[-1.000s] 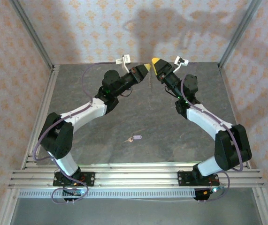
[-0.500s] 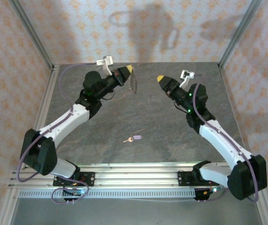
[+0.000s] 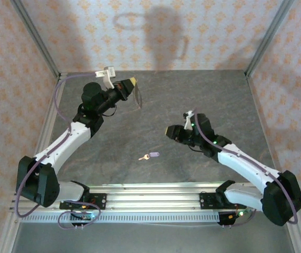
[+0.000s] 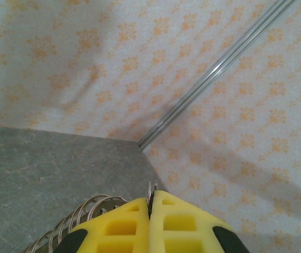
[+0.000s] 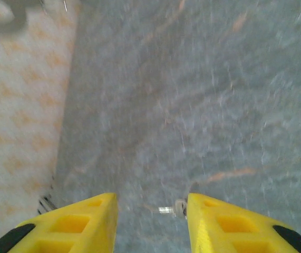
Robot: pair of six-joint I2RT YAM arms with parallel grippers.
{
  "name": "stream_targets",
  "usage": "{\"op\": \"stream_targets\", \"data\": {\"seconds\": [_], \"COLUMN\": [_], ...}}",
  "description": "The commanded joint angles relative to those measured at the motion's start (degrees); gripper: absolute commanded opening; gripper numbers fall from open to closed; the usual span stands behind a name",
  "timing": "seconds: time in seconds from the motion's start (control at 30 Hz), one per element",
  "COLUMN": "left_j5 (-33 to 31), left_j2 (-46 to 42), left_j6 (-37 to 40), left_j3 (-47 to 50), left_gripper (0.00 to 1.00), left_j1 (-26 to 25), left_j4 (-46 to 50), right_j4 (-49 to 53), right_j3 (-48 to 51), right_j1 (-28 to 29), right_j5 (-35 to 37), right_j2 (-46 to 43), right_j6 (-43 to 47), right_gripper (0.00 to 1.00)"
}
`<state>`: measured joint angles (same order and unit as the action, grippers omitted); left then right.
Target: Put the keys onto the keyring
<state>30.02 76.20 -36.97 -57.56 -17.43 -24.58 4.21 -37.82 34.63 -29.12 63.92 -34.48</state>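
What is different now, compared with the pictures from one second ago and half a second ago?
The two grippers, which met near the back of the table, have parted. The left gripper swung to the left, shut on the keyring, which hangs from it. The right gripper, open, came forward and down toward the key. The key lies where it was.

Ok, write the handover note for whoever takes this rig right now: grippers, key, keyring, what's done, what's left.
Left gripper: shut on the keyring, held up over the far left of the table.
Right gripper: open, empty, above the table close to the key.
The key lies flat on the table, front centre, the purple tag right by its head.
Done: keyring is in hand.
Left: pick up the key and thread it onto the keyring.
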Motion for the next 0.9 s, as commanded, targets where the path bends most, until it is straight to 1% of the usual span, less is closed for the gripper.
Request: {"op": "stream_targets", "data": {"seconds": [0.0, 0.13, 0.27, 0.4, 0.67, 0.77, 0.87], "left_j5": [1.09, 1.26, 1.61, 1.99, 3.99, 4.21, 4.34], "left_j2": [-2.20, -1.19, 0.28, 0.62, 0.62, 0.71, 0.79], "left_j6": [2.08, 1.66, 1.03, 0.85, 1.47, 1.11, 1.05], "left_j3": [0.89, 1.67, 1.88, 1.12, -1.06, -0.74, -0.57], "left_gripper": [0.00, 0.00, 0.00, 0.00, 0.00, 0.00, 0.00], "left_j1": [1.14, 2.18, 3.28, 4.72, 6.99, 7.15, 7.41], "left_j4": [-0.52, -1.88, -2.95, -2.71, -0.57, -1.10, -1.52], "right_j4": [4.44, 9.43, 14.23, 15.05, 11.41, 9.99, 9.65], "right_j3": [-1.27, -4.25, -6.98, -7.79, -9.01, -9.90, -11.13], "right_j1": [5.08, 11.73, 17.51, 22.33, 27.63, 28.49, 28.83], "right_j5": [5.31, 9.86, 12.97, 13.68, 11.31, 9.24, 9.25], "right_j2": [1.77, 4.81, 7.05, 9.08, 15.38, 18.17, 21.09], "right_j6": [2.76, 4.90, 7.06, 7.45, 6.75, 6.27, 6.73], "right_gripper": [0.38, 0.38, 0.38, 0.38, 0.37, 0.37, 0.37]}}
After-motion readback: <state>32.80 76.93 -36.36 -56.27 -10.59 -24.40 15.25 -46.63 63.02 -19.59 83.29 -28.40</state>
